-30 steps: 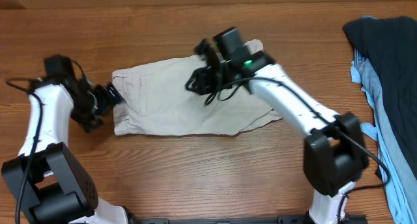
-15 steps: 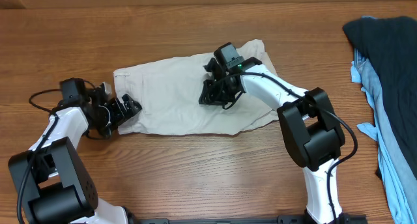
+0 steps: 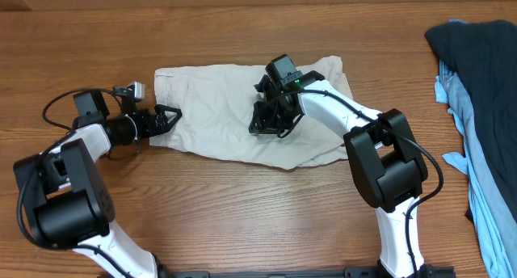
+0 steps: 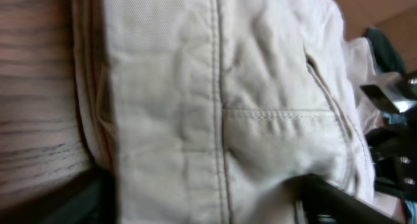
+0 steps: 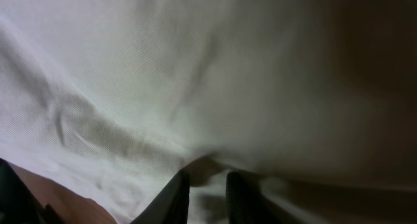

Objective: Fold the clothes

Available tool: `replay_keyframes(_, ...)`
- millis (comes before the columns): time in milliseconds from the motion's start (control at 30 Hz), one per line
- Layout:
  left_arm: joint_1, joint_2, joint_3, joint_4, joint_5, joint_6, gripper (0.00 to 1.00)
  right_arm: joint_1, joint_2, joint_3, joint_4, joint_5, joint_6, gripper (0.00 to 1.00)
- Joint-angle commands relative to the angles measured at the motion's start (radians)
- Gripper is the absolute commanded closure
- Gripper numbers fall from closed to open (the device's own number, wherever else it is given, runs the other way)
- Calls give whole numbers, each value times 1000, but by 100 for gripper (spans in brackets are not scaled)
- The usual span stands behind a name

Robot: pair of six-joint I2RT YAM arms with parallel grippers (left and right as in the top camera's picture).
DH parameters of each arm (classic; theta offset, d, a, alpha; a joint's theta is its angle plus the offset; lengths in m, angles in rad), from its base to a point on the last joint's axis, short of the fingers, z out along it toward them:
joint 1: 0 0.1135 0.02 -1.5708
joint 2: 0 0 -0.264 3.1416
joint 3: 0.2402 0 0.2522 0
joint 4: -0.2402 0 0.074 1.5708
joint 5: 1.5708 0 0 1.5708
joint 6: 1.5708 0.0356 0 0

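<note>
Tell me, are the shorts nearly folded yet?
Not yet. The shorts lie folded in half lengthwise on the table. The right gripper is partly open at their middle, and the left gripper is open at the waistband end. The rest of the folding is left.
</note>
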Motion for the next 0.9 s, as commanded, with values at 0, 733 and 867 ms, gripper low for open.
replay_keyframes(0, -18, 133, -74, -30, -2, 0, 27, 5, 5, 0, -3, 0, 1, 77)
replay_keyframes(733, 182, -239, -39, -304, 13, -16, 44, 162, -154, 100, 88, -121, -26, 84)
replay_keyframes(867, 186, -249, -39, -359, -133, -28, 26, 209, -103, 99, 109, -122, -26, 84)
